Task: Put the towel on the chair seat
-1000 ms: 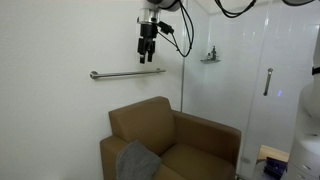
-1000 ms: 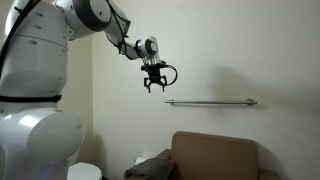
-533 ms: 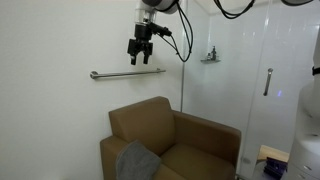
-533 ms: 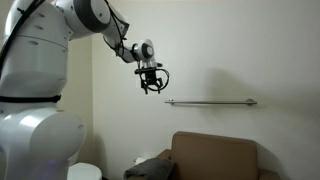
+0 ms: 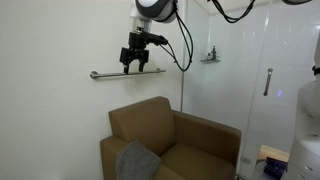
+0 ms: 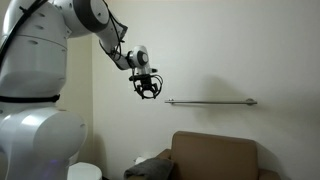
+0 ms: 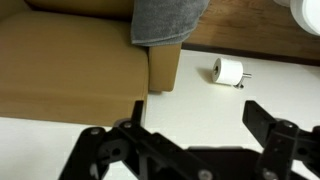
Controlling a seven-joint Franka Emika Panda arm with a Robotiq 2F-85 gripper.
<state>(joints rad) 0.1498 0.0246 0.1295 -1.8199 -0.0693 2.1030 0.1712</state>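
The grey towel (image 5: 137, 160) hangs limp over the near arm of the tan-brown armchair (image 5: 185, 140); it also shows as a rumpled heap in an exterior view (image 6: 153, 167) and from above in the wrist view (image 7: 167, 20). The chair seat (image 5: 195, 158) is bare. My gripper (image 5: 129, 68) is open and empty, high up by the wall near the rail, well above the chair; it shows too in an exterior view (image 6: 147, 94). In the wrist view its two dark fingers (image 7: 272, 128) stand wide apart with nothing between them.
A metal towel rail (image 5: 126, 74) runs along the wall just beside the gripper, also seen in an exterior view (image 6: 211, 101). A glass shower door (image 5: 262, 90) stands beside the chair. A toilet paper roll (image 7: 230, 71) hangs on a metal holder.
The gripper has moved down and sideways along the wall, away from the rail's middle, staying open and empty. The towel and chair have not moved.
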